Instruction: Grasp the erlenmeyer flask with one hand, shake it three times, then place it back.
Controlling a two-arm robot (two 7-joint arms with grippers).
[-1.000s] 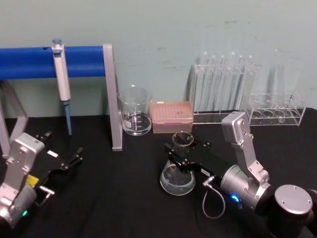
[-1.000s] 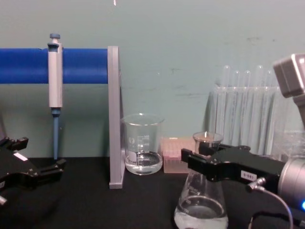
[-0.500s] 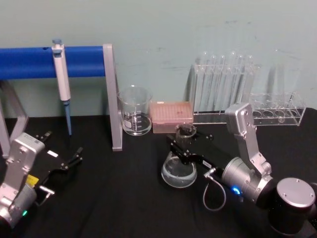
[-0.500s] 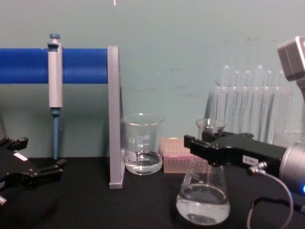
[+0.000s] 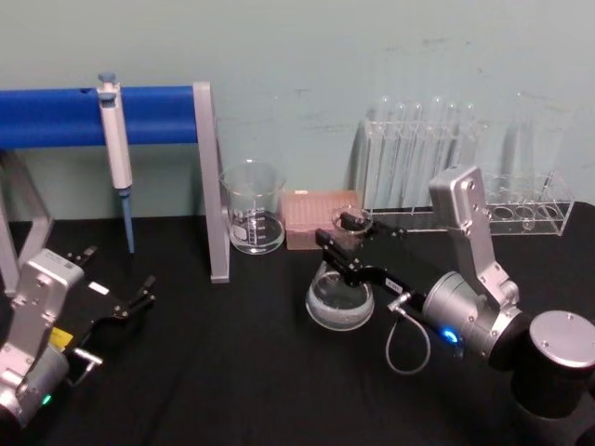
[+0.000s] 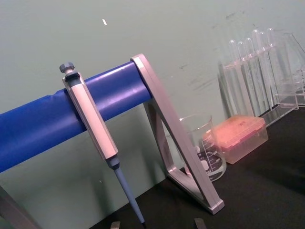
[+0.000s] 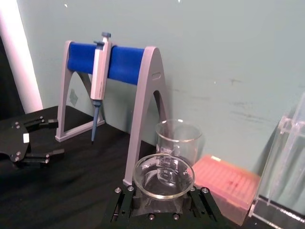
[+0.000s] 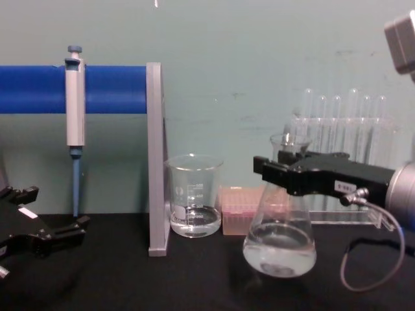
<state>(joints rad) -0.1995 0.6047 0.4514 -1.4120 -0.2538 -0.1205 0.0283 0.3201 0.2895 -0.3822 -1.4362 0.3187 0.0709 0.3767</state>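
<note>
The erlenmeyer flask (image 5: 339, 299) is clear glass with a little clear liquid in its wide base (image 8: 280, 249). It hangs upright a little above the black table. My right gripper (image 5: 346, 247), the black hand with a white label, is shut on the flask's neck just under the flared rim (image 8: 290, 173). In the right wrist view the round rim (image 7: 163, 175) sits between the black jaws. My left gripper (image 5: 121, 269) rests open at the table's left side, far from the flask, and it appears at the chest view's left edge (image 8: 55, 212).
A blue stand (image 5: 209, 186) with a hanging pipette (image 5: 114, 139) is at the back left. A glass beaker (image 5: 253, 212), a pink tip box (image 5: 321, 216) and clear test tube racks (image 5: 423, 167) line the back wall just behind the flask.
My right gripper has lifted the flask off the table and carried it up and slightly toward the back wall. The left arm has not moved.
</note>
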